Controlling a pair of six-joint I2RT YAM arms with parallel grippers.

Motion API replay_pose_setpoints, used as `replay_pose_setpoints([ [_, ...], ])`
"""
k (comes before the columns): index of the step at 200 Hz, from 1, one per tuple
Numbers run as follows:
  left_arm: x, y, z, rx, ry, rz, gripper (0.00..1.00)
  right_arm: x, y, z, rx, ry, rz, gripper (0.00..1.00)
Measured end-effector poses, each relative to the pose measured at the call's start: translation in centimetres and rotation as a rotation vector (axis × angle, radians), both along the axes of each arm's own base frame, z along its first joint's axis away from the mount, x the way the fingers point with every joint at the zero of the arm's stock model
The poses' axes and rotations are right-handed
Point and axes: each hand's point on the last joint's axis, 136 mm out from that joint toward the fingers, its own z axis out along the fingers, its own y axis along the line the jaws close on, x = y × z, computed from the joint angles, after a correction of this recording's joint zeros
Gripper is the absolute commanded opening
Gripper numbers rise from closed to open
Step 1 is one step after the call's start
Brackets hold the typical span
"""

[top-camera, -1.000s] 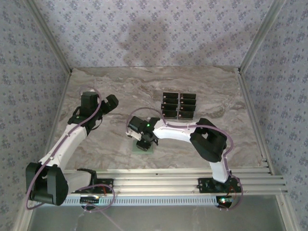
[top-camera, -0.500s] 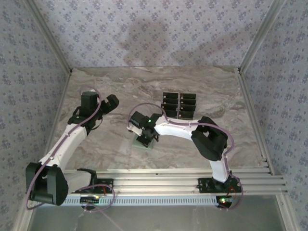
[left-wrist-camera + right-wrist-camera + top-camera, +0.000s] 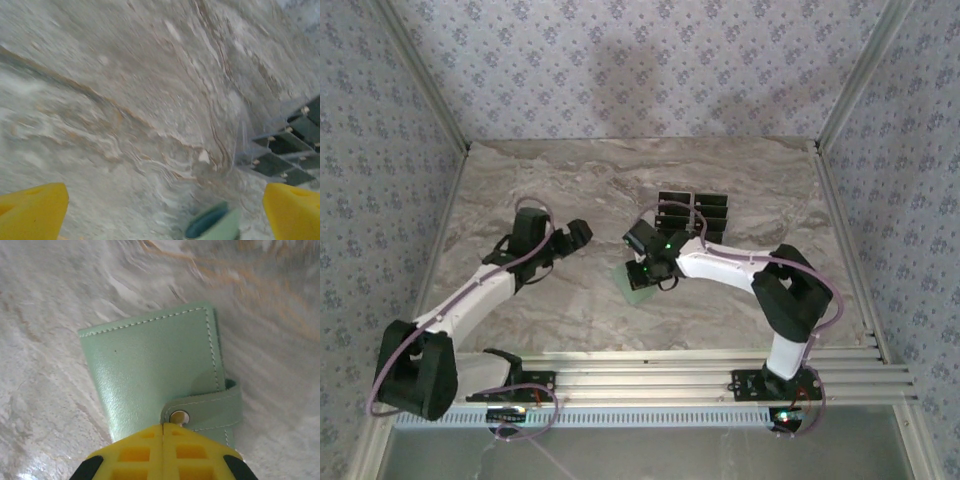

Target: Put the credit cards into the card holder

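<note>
Marble-look table (image 3: pixel 520 180), blue floral walls (image 3: pixel 620 60) round it. Holder (image 3: pixel 150 365) is held a little above mid-table, toward the near edge. It is closed, green side up, with the strap (image 3: pixel 215 410) wrapped over the edge and fastened on the snap (image 3: pixel 179 417). Cards (image 3: pixel 692 215) sit in a tidy two-column block just beyond it, none in a gripper. Left wrist view hints at a clear tray round them, not sure.

Right gripper (image 3: pixel 164 432): yellow fingers pressed together, no gap, tips right at the snap on top of the holder. Can't tell if they nip the strap edge or just press on it. Left gripper (image 3: pixel 578 233): fingers (image 3: pixel 30 210) spread wide, nothing between them, hovering left of the holder and pointed at it.

Step, my read: opening the holder, no card in yet. Next move needs the strap popped off the snap and the flap swung open. It's thin and flat, so it will likely swing unless the left steadies it. Then cards go in one by one.

Writing: none readable. No brand visible on the holder, and the pale marks on the card edges are too small to read.
</note>
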Motion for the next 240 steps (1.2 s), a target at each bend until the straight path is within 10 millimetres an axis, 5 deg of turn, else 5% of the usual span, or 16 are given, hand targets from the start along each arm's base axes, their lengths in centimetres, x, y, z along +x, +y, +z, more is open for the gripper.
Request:
replay_pose_setpoints([
  [31,-1.0,-3.0,-2.3,-0.01,0.031,-0.07,0.96,-0.8,-0.7,-1.6,0.032,0.054,-0.102,0.0],
  [67,-1.4,-5.3,-4.1,-0.019,0.046,-0.116,0.94,-0.3,-0.9,0.3,0.132,0.043,-0.181,0.0],
  [125,-0.9,-8.2,-3.3,-0.075,-0.022,-0.163,0.94,1.1,-1.3,3.7,0.251,0.003,-0.247,0.0],
  [240,-0.4,-12.1,-2.5,-0.208,-0.094,-0.184,0.85,1.6,-1.1,6.0,0.364,0.002,-0.286,0.0],
])
